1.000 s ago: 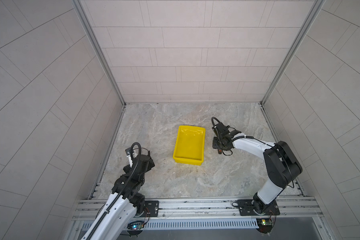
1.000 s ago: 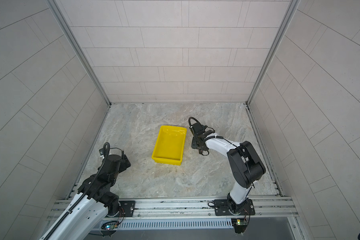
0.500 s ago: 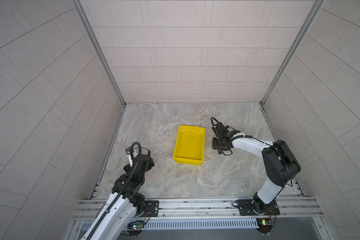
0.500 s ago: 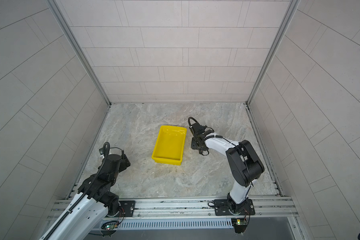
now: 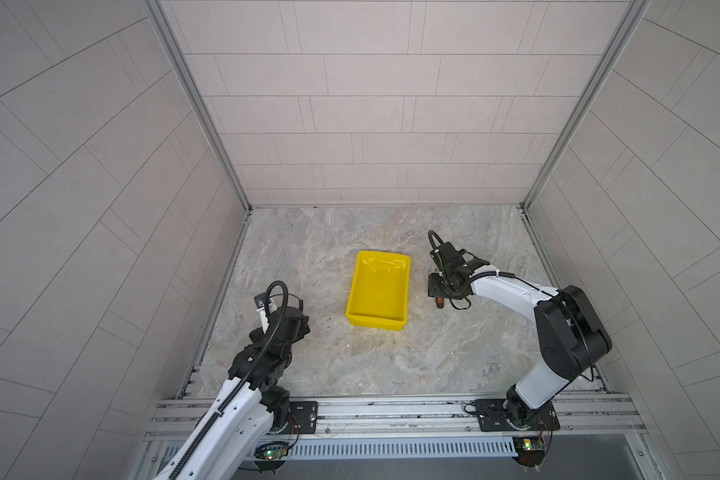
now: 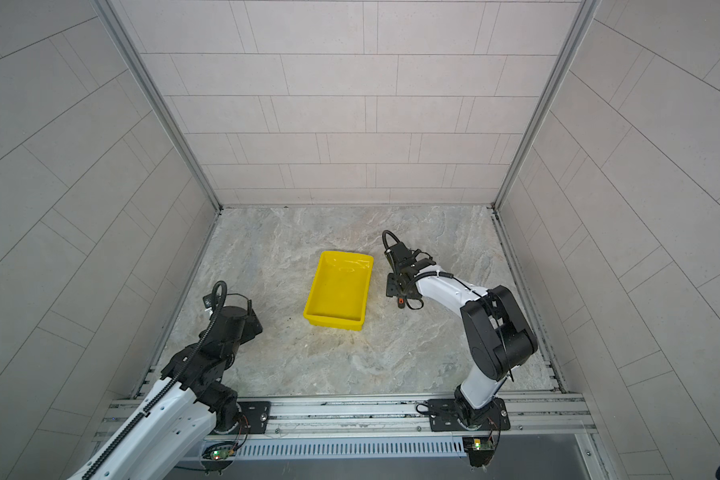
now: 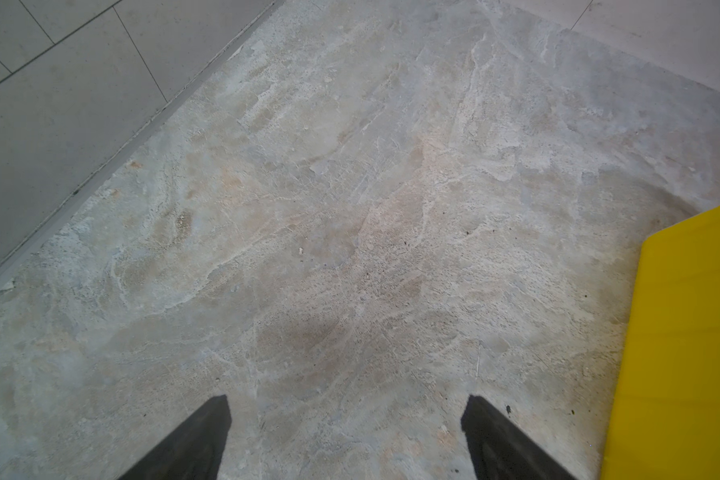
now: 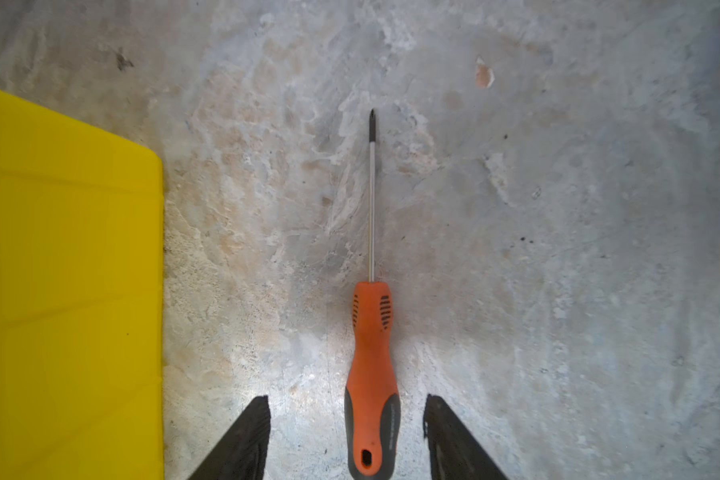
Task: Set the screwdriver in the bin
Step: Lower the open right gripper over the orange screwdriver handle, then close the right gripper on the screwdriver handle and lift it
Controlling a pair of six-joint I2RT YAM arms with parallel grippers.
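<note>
Mottled stone tabletop [image 8: 558, 249], ribbed orange screwdriver [image 8: 370, 332]

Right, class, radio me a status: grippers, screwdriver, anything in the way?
Right gripper open, astride screwdriver handle, not gripping. Left gripper open, empty. Bin empty, path clear.

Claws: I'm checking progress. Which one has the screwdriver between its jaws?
The right claw: the screwdriver lies between its open jaws. The left claw faces bare table.

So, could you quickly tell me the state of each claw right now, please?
Left claw: open, holding nothing.
Right claw: open, one finger on each side of the screwdriver handle, not gripping it.
</note>
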